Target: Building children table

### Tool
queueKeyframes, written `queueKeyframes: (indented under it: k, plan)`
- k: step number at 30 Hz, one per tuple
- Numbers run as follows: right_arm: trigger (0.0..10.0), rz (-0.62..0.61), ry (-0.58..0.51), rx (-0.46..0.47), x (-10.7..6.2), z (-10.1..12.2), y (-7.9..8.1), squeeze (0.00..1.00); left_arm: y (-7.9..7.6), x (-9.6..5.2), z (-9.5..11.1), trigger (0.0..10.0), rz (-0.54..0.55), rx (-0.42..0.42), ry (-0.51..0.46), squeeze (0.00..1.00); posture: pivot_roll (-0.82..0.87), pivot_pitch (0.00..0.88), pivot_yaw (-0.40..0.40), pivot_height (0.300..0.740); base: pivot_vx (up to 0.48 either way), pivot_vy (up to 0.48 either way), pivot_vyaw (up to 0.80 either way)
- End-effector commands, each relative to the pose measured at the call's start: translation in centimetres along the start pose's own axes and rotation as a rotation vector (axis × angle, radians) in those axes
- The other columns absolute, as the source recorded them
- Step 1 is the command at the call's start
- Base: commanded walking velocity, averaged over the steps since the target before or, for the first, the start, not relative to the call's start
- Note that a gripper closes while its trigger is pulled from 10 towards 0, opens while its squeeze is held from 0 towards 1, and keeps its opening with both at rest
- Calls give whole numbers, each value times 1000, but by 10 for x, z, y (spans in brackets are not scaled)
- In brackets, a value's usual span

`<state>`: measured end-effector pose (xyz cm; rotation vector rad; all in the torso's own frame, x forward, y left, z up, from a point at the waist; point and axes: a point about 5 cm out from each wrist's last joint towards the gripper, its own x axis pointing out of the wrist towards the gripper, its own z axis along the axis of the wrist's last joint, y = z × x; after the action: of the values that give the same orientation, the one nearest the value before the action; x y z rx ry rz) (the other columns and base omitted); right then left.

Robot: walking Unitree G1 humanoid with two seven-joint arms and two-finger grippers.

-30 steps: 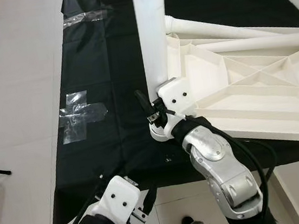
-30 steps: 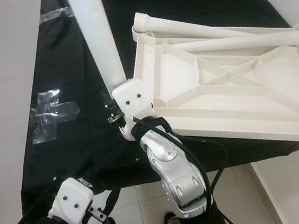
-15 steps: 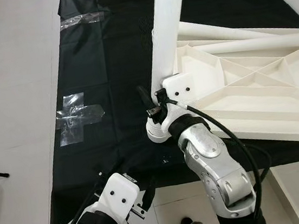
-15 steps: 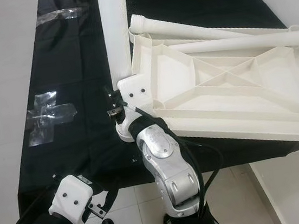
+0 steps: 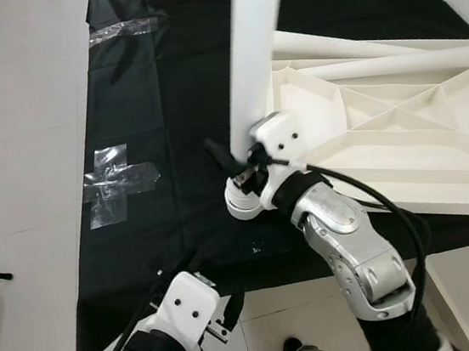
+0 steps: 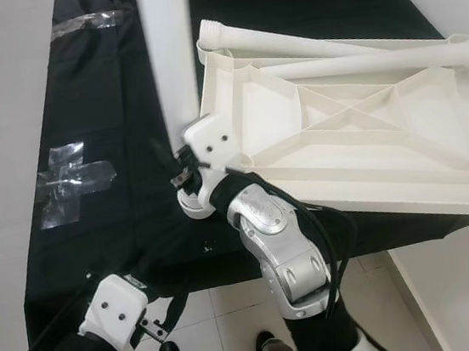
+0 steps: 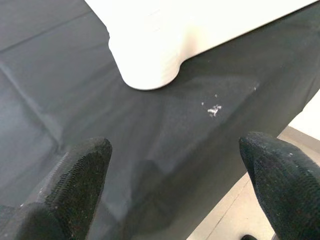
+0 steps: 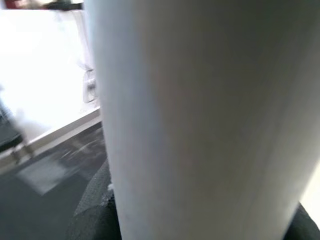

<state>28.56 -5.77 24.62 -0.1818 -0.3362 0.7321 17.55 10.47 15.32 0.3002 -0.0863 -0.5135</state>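
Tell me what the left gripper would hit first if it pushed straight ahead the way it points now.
Most likely the black cloth on the table: the left gripper, fingers open, points down at it. Slightly further along stands the rounded white corner of the upturned tabletop. Depth is hard to judge here.

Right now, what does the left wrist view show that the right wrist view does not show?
The left wrist view shows the open left gripper over the black cloth, the rounded corner of the white tabletop, small white crumbs and a strip of floor tile. The right wrist view shows the white table leg up close, clamped in the right gripper. Both show black cloth and white table parts.
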Motion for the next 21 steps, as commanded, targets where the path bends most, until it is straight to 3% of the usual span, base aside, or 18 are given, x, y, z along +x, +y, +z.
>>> queueKeyframes:
  k: [1, 6, 9, 13, 15, 21]
  plan:
    - [10000, 80, -13, 4, 2, -2, 4, 0, -4, -2, -4, 10000, -7, -4, 14, 0, 30, 270, -25, 740, 0, 0, 0]
    - [10000, 133, 5, 15, 3, -8, -5, 0, -5, -2, -4, 10000, -6, -5, 12, 0, 30, 268, -26, 740, 0, 0, 0]
    - [10000, 242, 14, 50, -2, -18, -24, 0, -6, -2, -4, 10000, -8, -7, 10, 0, 38, 264, -26, 740, 0, 0, 0]
    - [10000, 280, 9, 75, -4, -18, -33, 0, -6, -3, -4, 10000, -9, -8, 11, 0, 39, 262, -22, 740, 0, 0, 0]
    - [10000, 344, -23, 132, -6, -15, -45, 0, -7, -4, -4, 10000, -12, -8, 12, 0, 43, 258, -19, 740, 0, 0, 0]
    - [10000, 427, 3, 86, -8, -18, -47, 0, -8, -6, -5, 10000, -14, -8, 15, 0, 44, 254, -13, 740, 0, 0, 0]
